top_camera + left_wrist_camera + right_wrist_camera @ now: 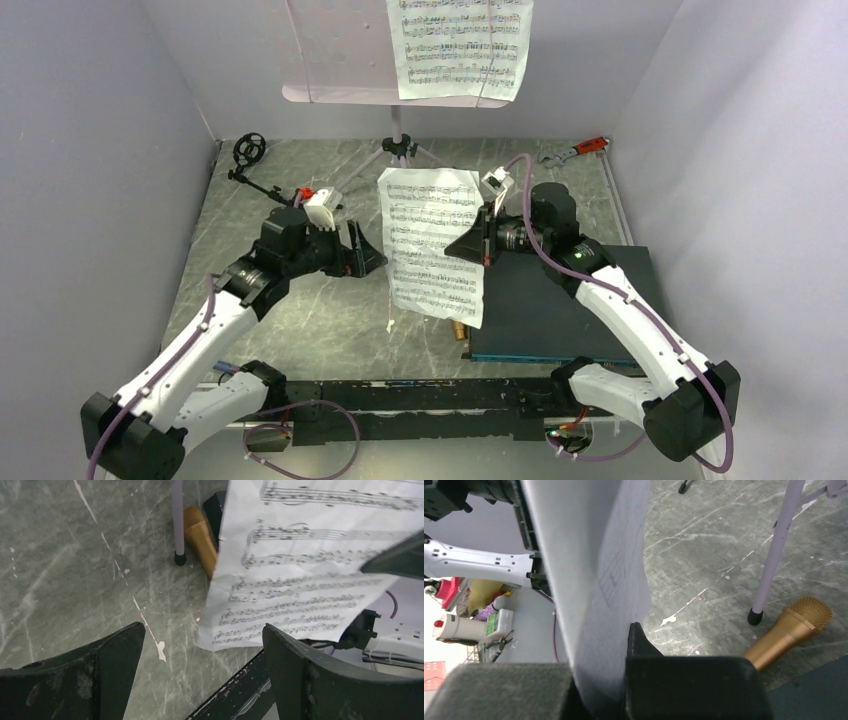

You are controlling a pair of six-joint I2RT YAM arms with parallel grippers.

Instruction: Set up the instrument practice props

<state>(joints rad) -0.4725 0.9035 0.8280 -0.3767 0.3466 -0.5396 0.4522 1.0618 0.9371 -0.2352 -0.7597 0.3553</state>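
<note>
- The right gripper (599, 680) was clamped on the right edge of a white sheet-music page (433, 245), holding it upright over the middle of the grey marbled table (310, 320). In the right wrist view the page hid much of one finger.
- The left gripper (202, 635) was spread wide with nothing between its fingers, just left of that page and apart from it.
- The gold microphone (791, 630) lay on the table beside a tripod foot, near the dark flat rectangular board (570, 300). From above, only its end showed under the held page.
- The pale perforated music stand on a silver tripod (335, 60) stood at the far edge, its top cut off, with a second white sheet-music page (460, 45) on its right half.
- The small black tripod mic stand with ring mount (250, 152) sat far left. Its pose was hard to make out.
</note>
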